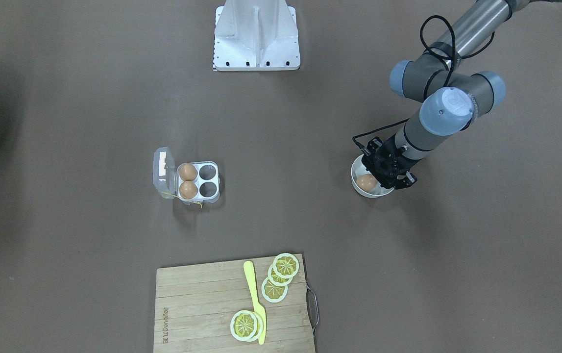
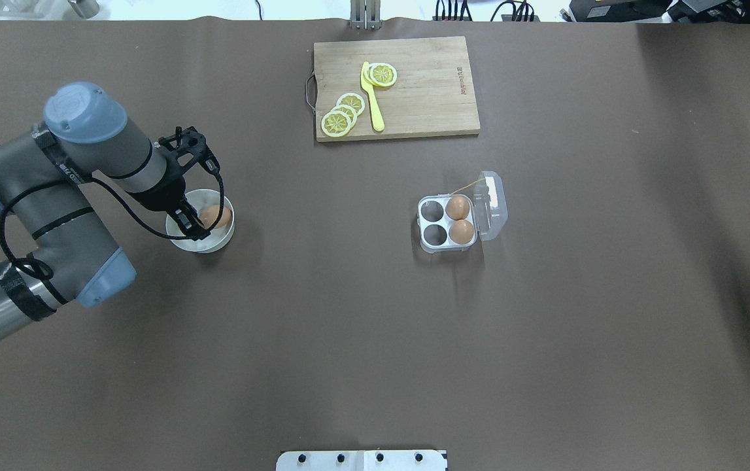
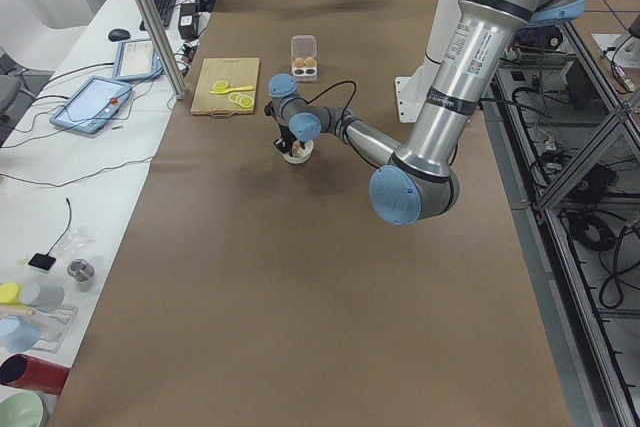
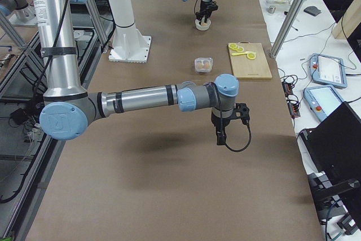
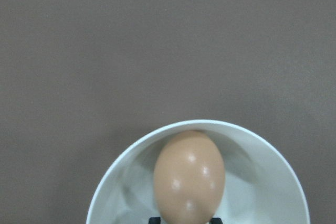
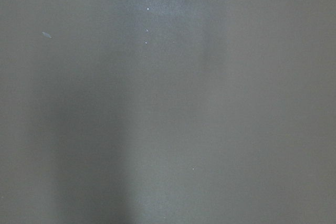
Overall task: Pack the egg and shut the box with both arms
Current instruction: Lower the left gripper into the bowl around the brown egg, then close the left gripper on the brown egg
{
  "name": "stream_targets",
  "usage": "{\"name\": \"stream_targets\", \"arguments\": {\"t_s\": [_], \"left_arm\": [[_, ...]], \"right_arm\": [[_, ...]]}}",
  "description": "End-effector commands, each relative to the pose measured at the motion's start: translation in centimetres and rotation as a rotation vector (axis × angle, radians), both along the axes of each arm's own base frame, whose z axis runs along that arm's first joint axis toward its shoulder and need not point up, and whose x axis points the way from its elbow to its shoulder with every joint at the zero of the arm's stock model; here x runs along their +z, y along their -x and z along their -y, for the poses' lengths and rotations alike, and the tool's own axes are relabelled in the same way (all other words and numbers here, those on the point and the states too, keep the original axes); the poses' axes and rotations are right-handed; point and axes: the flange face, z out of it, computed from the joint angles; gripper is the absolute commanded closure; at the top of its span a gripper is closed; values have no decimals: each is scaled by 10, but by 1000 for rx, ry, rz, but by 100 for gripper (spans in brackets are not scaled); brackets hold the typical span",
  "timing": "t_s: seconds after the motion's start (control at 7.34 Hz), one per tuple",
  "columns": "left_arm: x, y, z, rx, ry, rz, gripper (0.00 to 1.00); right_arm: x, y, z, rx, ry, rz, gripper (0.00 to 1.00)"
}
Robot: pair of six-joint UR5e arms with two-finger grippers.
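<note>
The egg (image 5: 189, 177) lies in a white bowl (image 2: 216, 244) at the table's left in the overhead view. My left gripper (image 2: 193, 227) reaches down into the bowl. Its black fingertips (image 5: 155, 220) sit just beside the egg's near end, partly open and opening, with the egg low in the bowl. The box (image 2: 445, 222) stands open at mid-table, lid (image 2: 494, 206) folded back. Two brown eggs (image 2: 460, 219) fill the cells by the lid, and the other two cells are empty. My right gripper (image 4: 219, 131) hangs over bare table, and I cannot tell whether it is open.
A wooden cutting board (image 2: 427, 91) with lemon slices (image 2: 342, 114) and a yellow knife (image 2: 373, 98) lies at the far edge. A white metal stand (image 1: 256, 37) sits at the robot's side. The right wrist view shows only brown table.
</note>
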Motion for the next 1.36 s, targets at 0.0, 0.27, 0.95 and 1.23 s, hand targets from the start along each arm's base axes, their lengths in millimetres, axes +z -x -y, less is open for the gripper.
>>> {"name": "stream_targets", "arguments": {"t_s": [0.0,0.27,0.95,1.23], "left_arm": [[-8,-2,2,0,-8,-9,30],[-17,-4,4,-1,-16,-17,28],[-16,-7,5,2,-14,-14,29],[-16,-14,12,1,-7,-9,29]], "right_arm": [[0,0,0,0,0,1,0],[0,0,0,0,0,1,0],[0,0,0,0,-1,0,0],[1,1,0,-2,1,0,0]]}}
